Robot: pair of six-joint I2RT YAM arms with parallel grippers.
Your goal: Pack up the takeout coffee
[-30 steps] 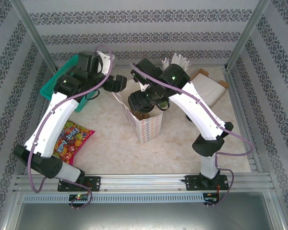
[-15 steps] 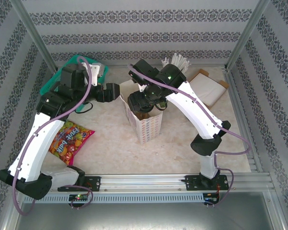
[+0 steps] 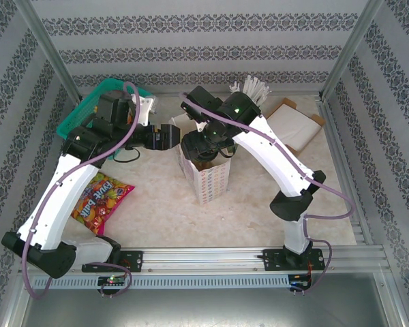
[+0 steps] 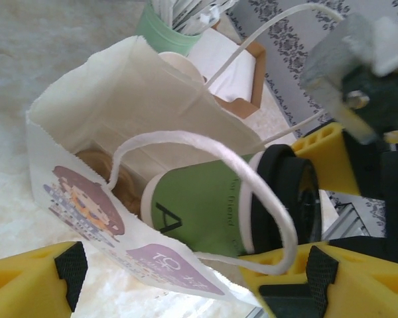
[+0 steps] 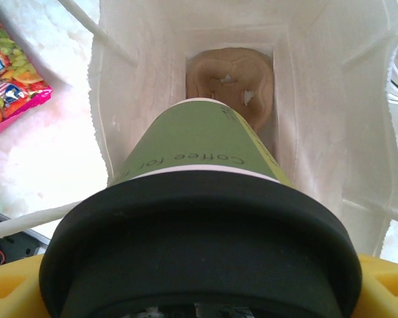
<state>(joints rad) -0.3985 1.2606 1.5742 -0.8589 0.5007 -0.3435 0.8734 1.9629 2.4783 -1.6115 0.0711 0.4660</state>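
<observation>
Nearest my bases lies one packet of sweets (image 3: 99, 201), flat on the table (image 3: 157, 204) by my left arm and well apart from the rest.

Beyond it, mid-table, stands one white bag (image 3: 210, 178), upright and open, with two cord handles. In my left wrist view the near handle (image 4: 205, 149) loops across the front of the coffee.

My left gripper (image 3: 167, 135) hangs just beside the bag's rim. Its two fingers (image 4: 33, 281) are spread wide, gripping nothing.

My right gripper (image 3: 203, 144) is over the bag's mouth and clamped on the one coffee (image 5: 199, 142). A yellow finger (image 5: 10, 295) sits at each side of the black lid (image 5: 199, 245). The lid is level with my fingertips, and the green body runs away from them, base first, down into the bag. The lid is above the rim and the base below it.

On the bag's floor under the coffee lies one brown moulded cup holder; I cannot tell whether the base touches it.

Farther back, one green basket (image 3: 88, 102) sits at the far left. One cutlery cup (image 3: 252, 88), full of white pieces, stands behind the bag. One brown box (image 3: 296, 122) with white paper inside sits at the far right.
</observation>
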